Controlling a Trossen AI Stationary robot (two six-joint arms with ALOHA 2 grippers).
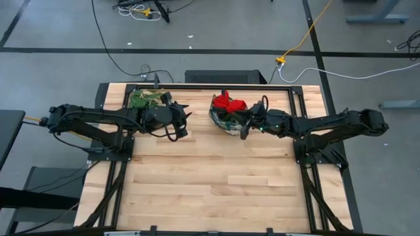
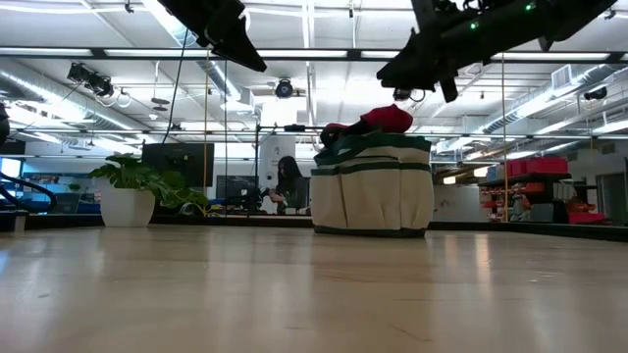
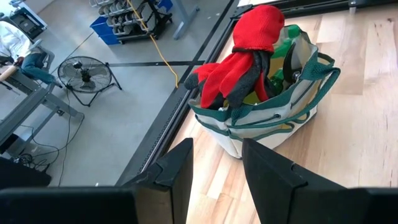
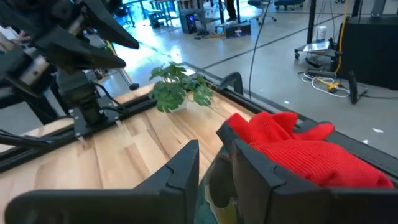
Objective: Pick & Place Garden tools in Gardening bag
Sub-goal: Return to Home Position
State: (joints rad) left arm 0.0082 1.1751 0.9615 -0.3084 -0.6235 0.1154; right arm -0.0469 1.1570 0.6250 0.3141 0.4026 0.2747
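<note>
Gardening bag [image 1: 225, 120] packed, red gloves [image 1: 230, 103] on top; my left hand [image 1: 186, 122] and right hand [image 1: 242, 126] hang open, empty. Next, I reckon: draw both arms home.

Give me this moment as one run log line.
gardening bag: upright, red gloves on top | left gripper: open, empty, aimed at bag | right gripper: open, empty, above bag rim
</note>
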